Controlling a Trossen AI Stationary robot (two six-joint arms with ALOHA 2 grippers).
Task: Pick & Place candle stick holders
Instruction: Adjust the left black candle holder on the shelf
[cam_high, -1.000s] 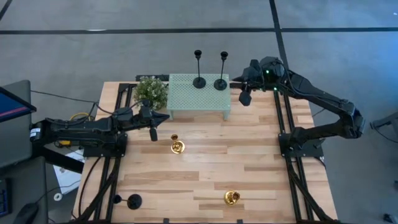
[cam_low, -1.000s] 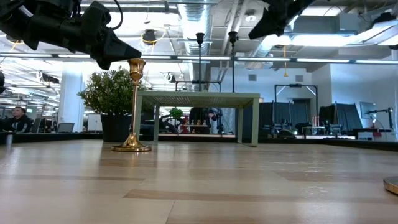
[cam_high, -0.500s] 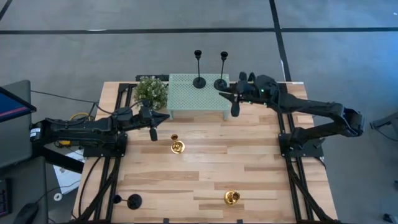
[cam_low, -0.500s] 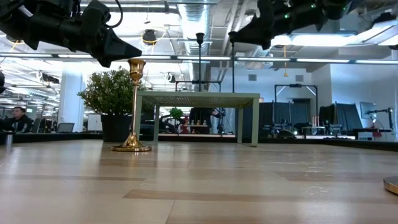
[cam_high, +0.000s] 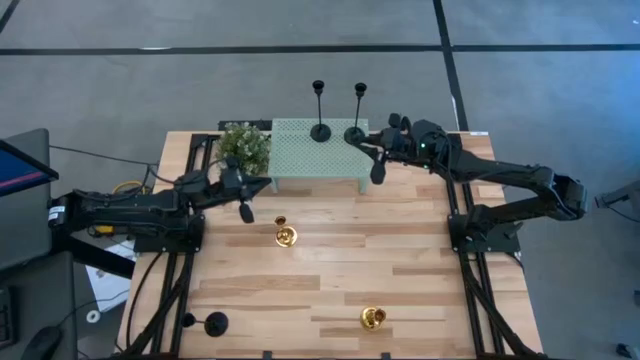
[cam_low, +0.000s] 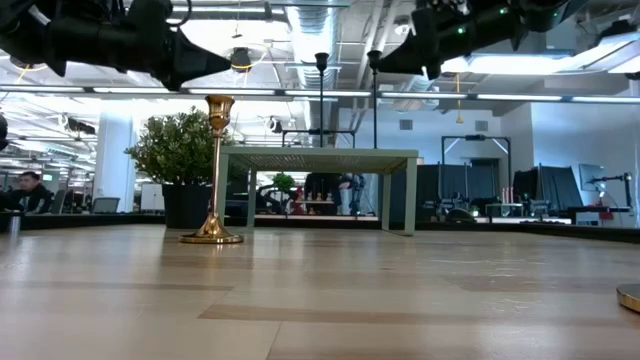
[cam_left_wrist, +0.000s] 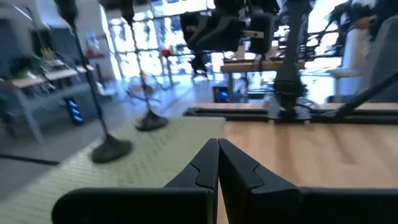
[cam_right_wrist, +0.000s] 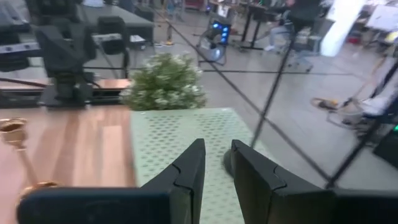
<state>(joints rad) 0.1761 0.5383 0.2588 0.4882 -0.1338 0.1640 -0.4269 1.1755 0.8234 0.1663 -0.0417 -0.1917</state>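
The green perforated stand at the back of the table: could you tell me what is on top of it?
Two black candle stick holders stand on the green stand. The right gripper hovers over its right end, covering that corner.

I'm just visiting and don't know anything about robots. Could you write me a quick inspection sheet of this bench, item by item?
Surface: wooden table with a small green perforated stand at the back.
Job's things: two black candle holders on the stand; gold holders on the wood; another black one at the front left corner.
Clutter: potted plant beside the stand.
Grippers: left gripper shut, empty, above the table left of the stand; right gripper at the stand's right end, fingers slightly apart, nothing seen held.
Cables: yellow cable by the left arm's base.
Surroundings: grey floor; open workshop behind.
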